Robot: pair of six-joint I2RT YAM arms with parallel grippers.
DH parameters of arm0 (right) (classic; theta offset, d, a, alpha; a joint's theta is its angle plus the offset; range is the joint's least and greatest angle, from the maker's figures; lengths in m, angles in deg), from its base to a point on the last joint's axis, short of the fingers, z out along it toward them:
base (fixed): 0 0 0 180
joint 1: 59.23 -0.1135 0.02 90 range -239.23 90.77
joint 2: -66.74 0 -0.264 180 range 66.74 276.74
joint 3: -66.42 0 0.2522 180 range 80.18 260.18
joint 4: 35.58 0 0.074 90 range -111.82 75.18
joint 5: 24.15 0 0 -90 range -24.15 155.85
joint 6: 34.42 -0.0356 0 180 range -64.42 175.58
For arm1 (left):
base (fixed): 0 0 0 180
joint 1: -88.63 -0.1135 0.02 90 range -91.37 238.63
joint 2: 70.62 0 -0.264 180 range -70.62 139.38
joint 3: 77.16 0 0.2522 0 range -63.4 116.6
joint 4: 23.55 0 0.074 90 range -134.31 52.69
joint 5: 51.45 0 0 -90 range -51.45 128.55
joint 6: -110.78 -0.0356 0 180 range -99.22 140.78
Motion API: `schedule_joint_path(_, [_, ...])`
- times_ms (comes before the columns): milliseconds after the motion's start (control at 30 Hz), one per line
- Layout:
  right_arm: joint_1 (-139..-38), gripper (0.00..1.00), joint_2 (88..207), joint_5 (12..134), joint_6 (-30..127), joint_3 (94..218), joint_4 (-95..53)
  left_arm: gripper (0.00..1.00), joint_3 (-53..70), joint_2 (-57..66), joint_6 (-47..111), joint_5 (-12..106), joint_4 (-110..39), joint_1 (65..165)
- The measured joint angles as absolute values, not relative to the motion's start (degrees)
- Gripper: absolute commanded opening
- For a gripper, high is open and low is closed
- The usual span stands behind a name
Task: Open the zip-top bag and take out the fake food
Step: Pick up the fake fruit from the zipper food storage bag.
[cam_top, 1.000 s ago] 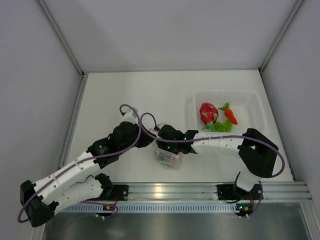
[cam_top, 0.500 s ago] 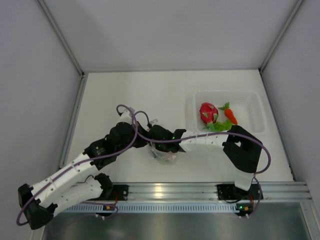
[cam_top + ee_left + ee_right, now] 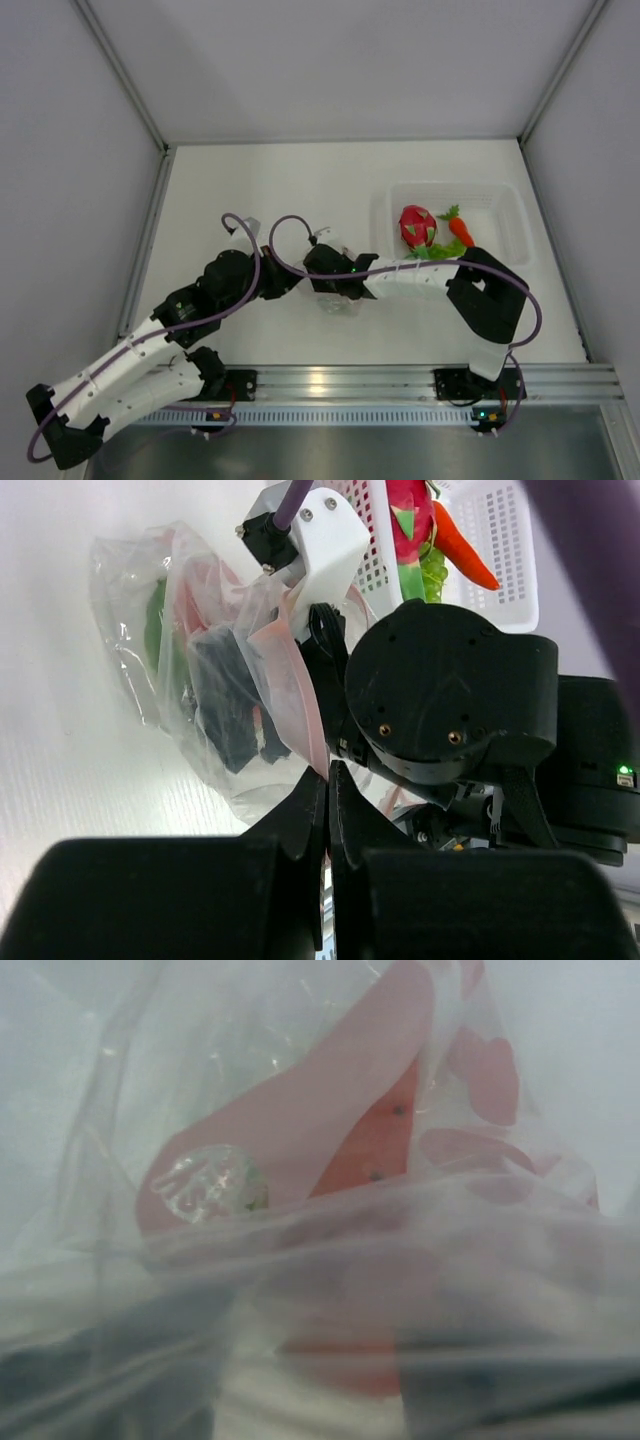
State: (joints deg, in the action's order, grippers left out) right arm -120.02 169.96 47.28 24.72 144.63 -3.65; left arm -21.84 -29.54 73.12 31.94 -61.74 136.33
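From above, my left gripper (image 3: pixel 295 286) and right gripper (image 3: pixel 328 288) meet over the zip-top bag (image 3: pixel 343 304). The bag lies on the table (image 3: pixel 250 190) near the middle, to the left of the clear tub (image 3: pixel 505 215). Over the last second my right forearm has swung left and that hand has pushed toward the bag's mouth. My left arm has drawn back a little to the left, and the bag has slid slightly away from the near edge. The magenta dragon fruit (image 3: pixel 416 226), the orange piece (image 3: pixel 461 232) and the green leafy pieces (image 3: pixel 436 254) sit in the tub, so some pieces are out already. From my left wrist, I see my left fingers pressed together on the bag's lip by the pinkish zip strip (image 3: pixel 303 705), holding it up. My right hand's dark fingers (image 3: pixel 225 705) show through the plastic inside the bag, beside a green piece (image 3: pixel 155 630). From my right wrist, everything shows through crinkled film, and the red-orange melon slice (image 3: pixel 375 1150) with its dark seeds lies just ahead. My right fingers are only dark blurs at the bottom edge here, so I cannot tell whether they are apart or together. I judge the mouth is open and I am reaching for the slice, and the risk is catching film along with it.
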Motion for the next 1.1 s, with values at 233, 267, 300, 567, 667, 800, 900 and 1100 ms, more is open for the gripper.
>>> schedule_joint_path(233, [-119.0, 0.62, 168.7, 40.9, 26.7, 142.5, -0.9, 0.00, -21.8, -29.6, 73.1, 33.2, -61.9, 136.4])
schedule_joint_path(267, [-119.0, 0.61, 168.0, 40.4, 26.9, 141.6, -1.1, 0.00, -21.8, -29.6, 73.1, 33.3, -62.0, 136.4])
schedule_joint_path(300, [-118.9, 0.61, 167.3, 40.2, 27.0, 140.7, -1.0, 0.00, -21.8, -29.6, 73.1, 33.6, -62.0, 136.4])
schedule_joint_path(567, [-117.4, 0.72, 163.2, 42.4, 27.6, 137.0, -1.2, 0.00, -21.9, -27.1, 73.6, 36.5, -60.9, 136.8])
schedule_joint_path(667, [-117.3, 0.75, 165.3, 42.7, 28.8, 139.0, 0.0, 0.00, -21.9, -26.9, 73.6, 36.8, -60.8, 136.8])
schedule_joint_path(800, [-117.1, 0.75, 169.7, 43.3, 30.3, 142.2, -0.2, 0.00, -21.9, -27.0, 73.6, 36.6, -60.9, 136.7])
schedule_joint_path(900, [-116.8, 0.74, 170.6, 44.2, 31.2, 143.1, -0.8, 0.00, -21.9, -27.0, 73.6, 36.6, -60.9, 136.7])
schedule_joint_path(1100, [-116.0, 0.47, 171.7, 45.6, 33.0, 144.2, -1.8, 0.00, -21.9, -27.0, 73.4, 36.2, -60.9, 136.7])
